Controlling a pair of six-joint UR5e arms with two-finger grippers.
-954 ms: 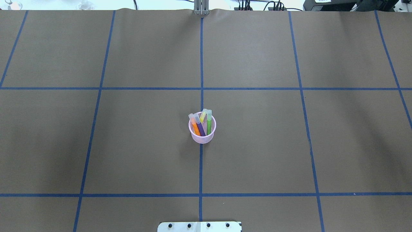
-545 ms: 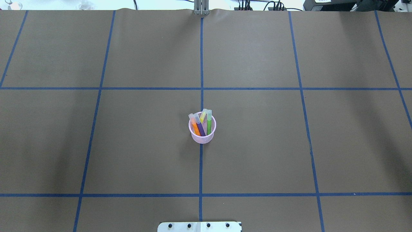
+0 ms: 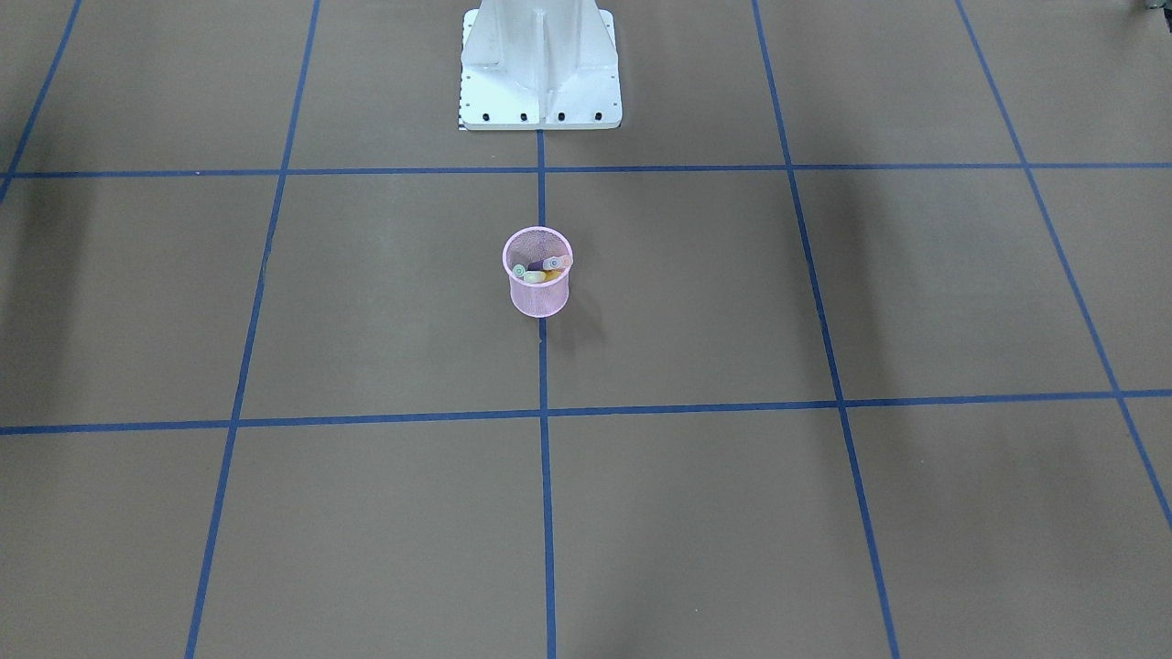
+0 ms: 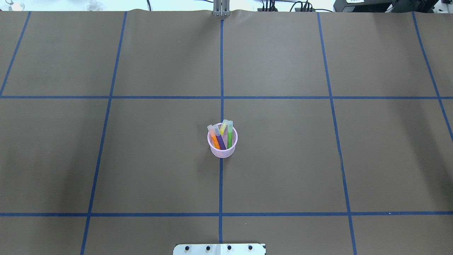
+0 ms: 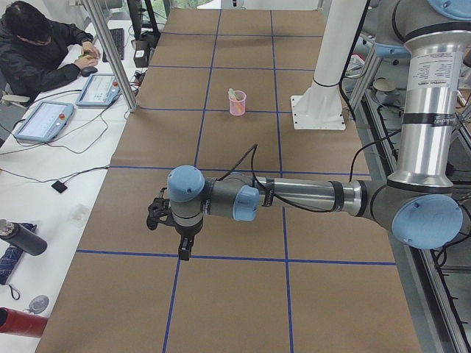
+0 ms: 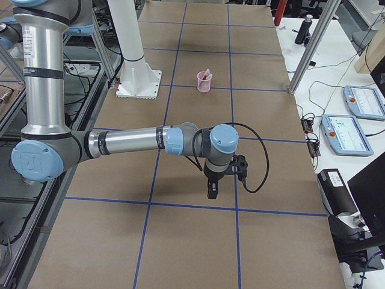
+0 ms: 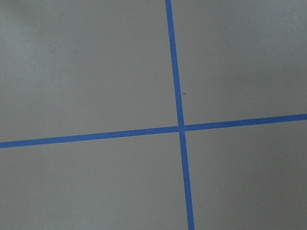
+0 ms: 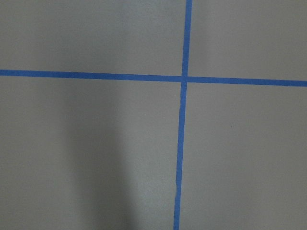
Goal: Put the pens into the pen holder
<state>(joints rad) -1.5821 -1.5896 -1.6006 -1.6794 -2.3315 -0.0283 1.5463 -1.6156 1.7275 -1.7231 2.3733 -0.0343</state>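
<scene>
The pink wire-mesh pen holder (image 4: 222, 150) stands upright at the table's middle on the centre tape line; it also shows in the front view (image 3: 538, 297). Inside it stand the orange pen (image 4: 214, 138), the purple pen (image 4: 221, 140), the yellow pen (image 4: 223, 127) and the green pen (image 4: 230, 138), caps up. My left gripper (image 5: 184, 250) hangs over the table far from the holder, seen only in the left side view; I cannot tell if it is open. My right gripper (image 6: 212, 191) shows only in the right side view; I cannot tell its state.
The robot's white base (image 3: 540, 69) stands behind the holder. Blue tape lines (image 4: 221, 71) grid the brown table cover. A person (image 5: 37, 51) sits at a side desk with tablets (image 5: 44, 120). Both wrist views show only paper and tape crossings.
</scene>
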